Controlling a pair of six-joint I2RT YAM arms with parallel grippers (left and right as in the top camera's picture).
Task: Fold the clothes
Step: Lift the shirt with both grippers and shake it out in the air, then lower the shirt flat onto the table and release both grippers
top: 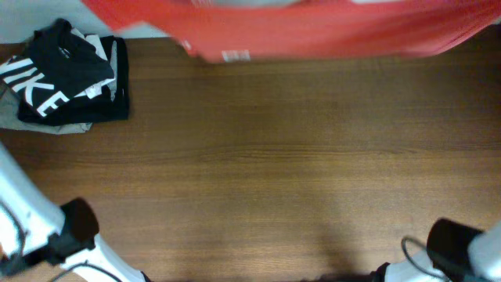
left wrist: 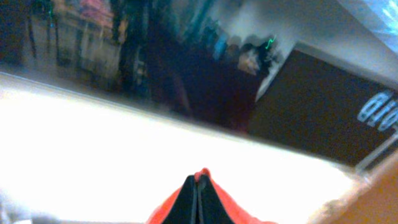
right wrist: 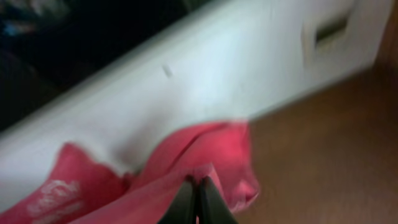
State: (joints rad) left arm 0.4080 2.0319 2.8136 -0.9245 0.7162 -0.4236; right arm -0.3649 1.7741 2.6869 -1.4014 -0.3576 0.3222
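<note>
The red-orange T-shirt [top: 313, 31] is held up close to the overhead camera and spans the top of that view, blurred, with a small white label at its lower edge. My left gripper [left wrist: 196, 186] is shut on a fold of the T-shirt's red cloth [left wrist: 227, 202]. My right gripper [right wrist: 198, 190] is shut on the T-shirt [right wrist: 186, 152] too, with white lettering showing at the lower left of that view. The fingers themselves do not show in the overhead view; only the arm bases do.
A pile of folded garments with a black one with big white letters on top [top: 66, 78] lies at the table's back left. The wooden table [top: 274, 157] spreads below. The arm bases sit at the front left [top: 70, 235] and front right [top: 462, 251].
</note>
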